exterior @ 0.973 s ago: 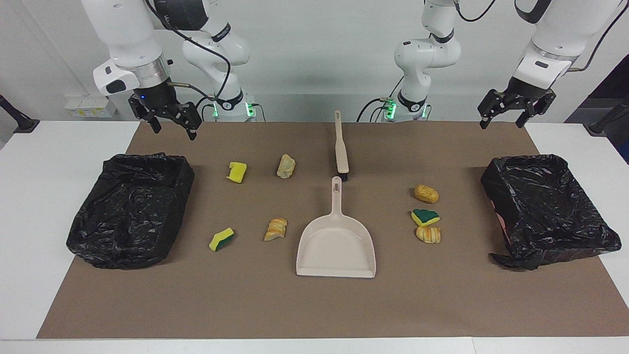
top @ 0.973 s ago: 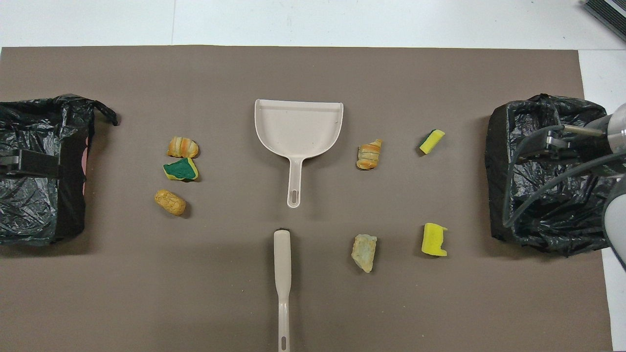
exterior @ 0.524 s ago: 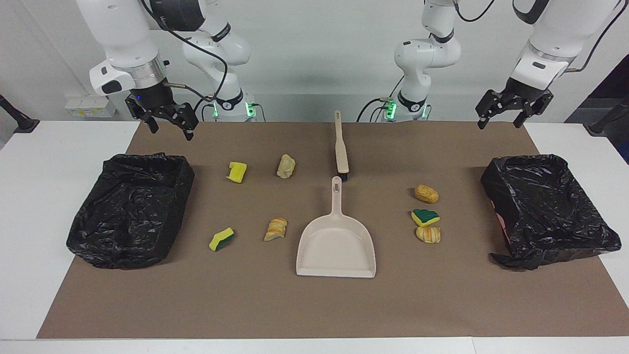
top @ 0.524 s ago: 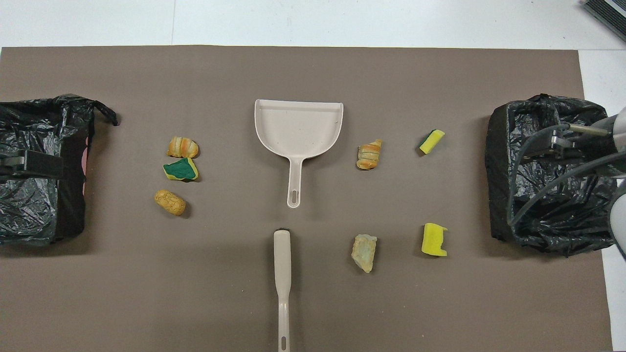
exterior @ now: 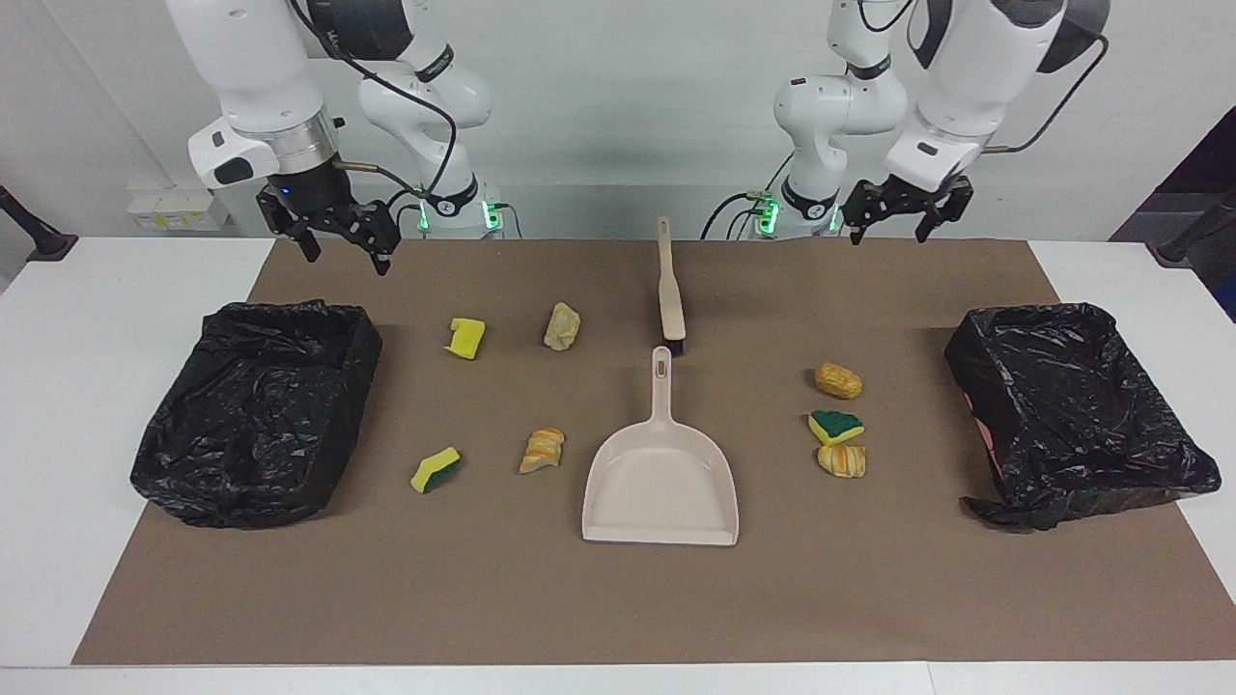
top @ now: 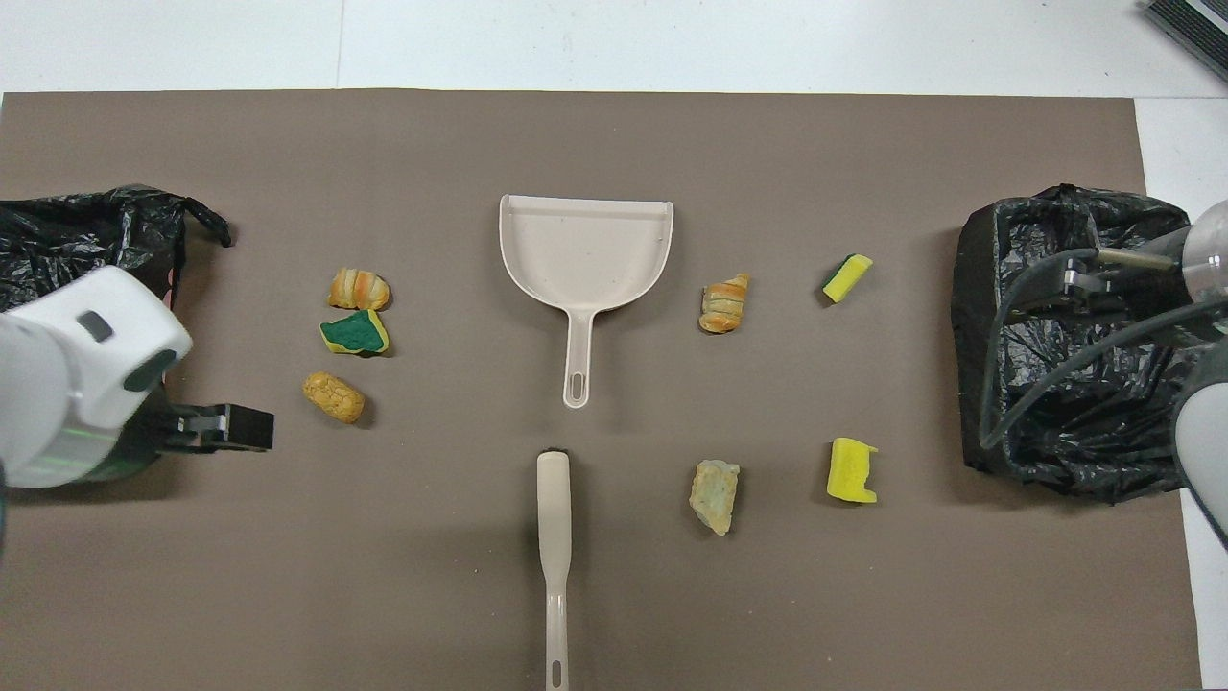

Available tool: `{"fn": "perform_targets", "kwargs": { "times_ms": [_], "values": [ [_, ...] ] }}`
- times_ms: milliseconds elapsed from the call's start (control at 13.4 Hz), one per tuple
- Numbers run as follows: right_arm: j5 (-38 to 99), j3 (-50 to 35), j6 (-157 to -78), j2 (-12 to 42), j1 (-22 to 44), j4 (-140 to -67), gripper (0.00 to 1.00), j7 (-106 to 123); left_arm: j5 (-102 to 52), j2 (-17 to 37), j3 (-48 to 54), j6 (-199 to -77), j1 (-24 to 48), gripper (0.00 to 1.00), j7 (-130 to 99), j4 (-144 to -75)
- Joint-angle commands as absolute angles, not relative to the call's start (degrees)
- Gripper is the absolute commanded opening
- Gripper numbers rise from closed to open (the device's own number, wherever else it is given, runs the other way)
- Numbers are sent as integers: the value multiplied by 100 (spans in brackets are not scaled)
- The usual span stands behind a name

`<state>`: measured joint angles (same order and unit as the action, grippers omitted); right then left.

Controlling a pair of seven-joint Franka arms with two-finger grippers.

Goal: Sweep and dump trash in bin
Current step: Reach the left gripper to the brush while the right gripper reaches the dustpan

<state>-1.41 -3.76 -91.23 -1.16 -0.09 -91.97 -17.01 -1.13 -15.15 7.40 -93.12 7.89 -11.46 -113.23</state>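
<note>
I see left gripper (exterior: 896,225) fingers wide, empty, raised | right gripper (exterior: 340,241) fingers wide, empty, raised | trash (exterior: 836,426) scattered around dustpan (exterior: 662,480), toward both arms' ends | brush (exterior: 668,290) nearer robots than dustpan

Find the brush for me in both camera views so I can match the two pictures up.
Facing view: the brush lies upper centre, handle pointing up toward the robots, bristle end just above the dustpan handle.
Overhead view: the brush lies bottom centre, handle running off the bottom edge, bristle end just below the dustpan handle.
Shared landmark: the dustpan, end to end with the brush, apart.
</note>
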Motion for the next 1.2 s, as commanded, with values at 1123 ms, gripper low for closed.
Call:
{"fn": "perform_targets", "kwargs": {
  "times_ms": [1123],
  "values": [
    [-377,-378,-9351,517,825,-8825,100,-1730,-694,-950,642,-13016,5025,100,-4341,-14352]
  ]
}}
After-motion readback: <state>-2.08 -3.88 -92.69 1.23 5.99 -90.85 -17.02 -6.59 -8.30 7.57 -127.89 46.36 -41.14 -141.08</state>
